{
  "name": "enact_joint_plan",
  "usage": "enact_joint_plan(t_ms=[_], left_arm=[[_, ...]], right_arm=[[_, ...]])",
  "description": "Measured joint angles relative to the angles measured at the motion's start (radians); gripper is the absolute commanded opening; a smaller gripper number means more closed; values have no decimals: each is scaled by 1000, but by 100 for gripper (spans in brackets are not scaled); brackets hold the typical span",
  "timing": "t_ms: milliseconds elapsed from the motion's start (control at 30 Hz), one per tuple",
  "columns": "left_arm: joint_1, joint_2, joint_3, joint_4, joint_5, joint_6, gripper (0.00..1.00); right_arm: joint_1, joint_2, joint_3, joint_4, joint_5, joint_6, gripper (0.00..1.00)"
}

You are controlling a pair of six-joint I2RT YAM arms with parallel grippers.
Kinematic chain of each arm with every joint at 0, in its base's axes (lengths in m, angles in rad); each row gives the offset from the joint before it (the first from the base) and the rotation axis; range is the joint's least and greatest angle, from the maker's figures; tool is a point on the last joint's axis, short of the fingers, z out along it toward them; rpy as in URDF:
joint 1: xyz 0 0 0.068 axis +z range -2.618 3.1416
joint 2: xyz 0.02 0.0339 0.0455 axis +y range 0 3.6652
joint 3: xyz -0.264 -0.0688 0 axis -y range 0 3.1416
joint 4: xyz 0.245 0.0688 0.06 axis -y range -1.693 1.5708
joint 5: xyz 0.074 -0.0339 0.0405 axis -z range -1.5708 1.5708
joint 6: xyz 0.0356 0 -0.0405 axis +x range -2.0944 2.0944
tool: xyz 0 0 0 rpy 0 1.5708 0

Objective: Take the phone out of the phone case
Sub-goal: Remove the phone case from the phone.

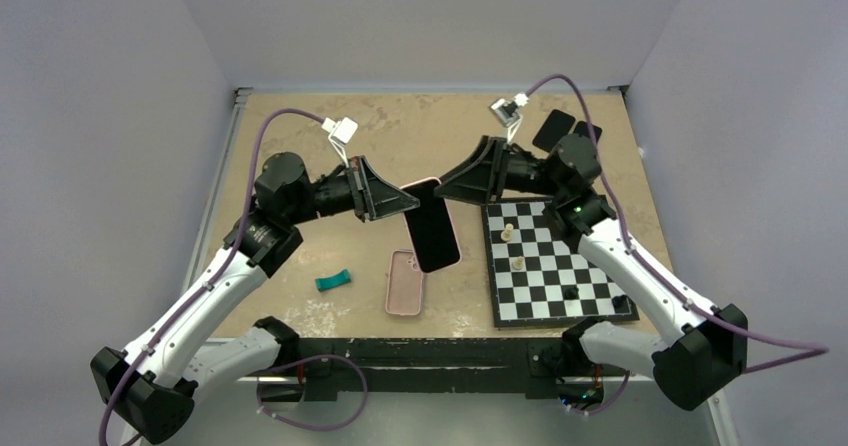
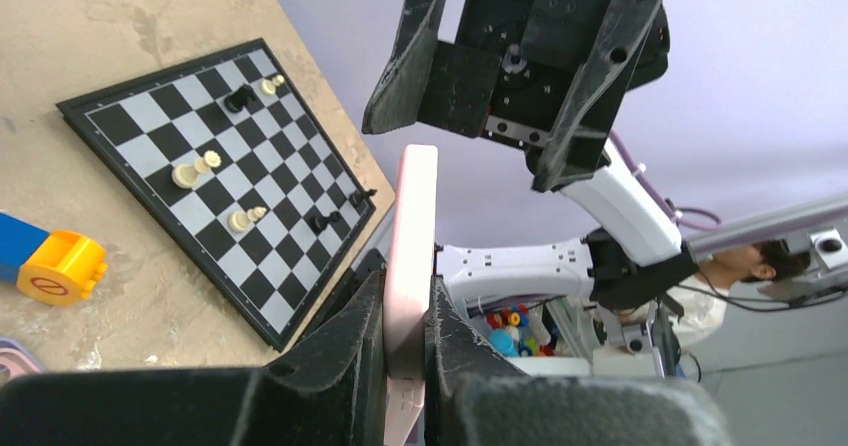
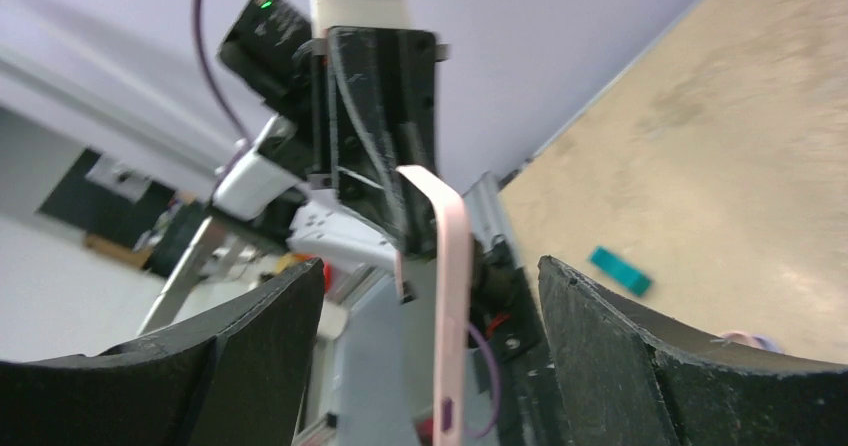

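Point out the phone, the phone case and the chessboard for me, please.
phone (image 1: 432, 228): top view, middle of its dark screen.
phone case (image 1: 405, 284): top view, its bare inside.
chessboard (image 1: 540, 276): top view, a bare square.

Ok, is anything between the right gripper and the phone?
Nothing visible. The right gripper is open, with its jaws either side of the phone, which the left gripper clamps by one end in the air.

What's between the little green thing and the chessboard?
The pink phone case lies on the table between the teal piece and the chessboard, seen in the top view. The held phone hangs over that gap too.
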Motion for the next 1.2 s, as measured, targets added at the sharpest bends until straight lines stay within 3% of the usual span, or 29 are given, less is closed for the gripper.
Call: enact_joint_plan(t_ms=[200,333,633,900,1033,1200], left_arm=[[36,-6,15,-10,-27,-55,0],[50,-3,26,3,-31,-114,0],[102,83,26,118,21,-289,0],[117,100,26,200,35,-351,0],[121,100,27,195,47,-343,0],[123,100,49,181,54,-329,0]], right_arm=[[-11,-60,-16,-199,34,-155,83],[-10,-87,-48,-248,21,-197,62],[-12,-150,-211,-33,-116,-80,57],[-5,-113,-212,94,-217,-40,32],[1,-92,-212,155,-245,-3,36],[3,-69,-212,233,-261,48,34]])
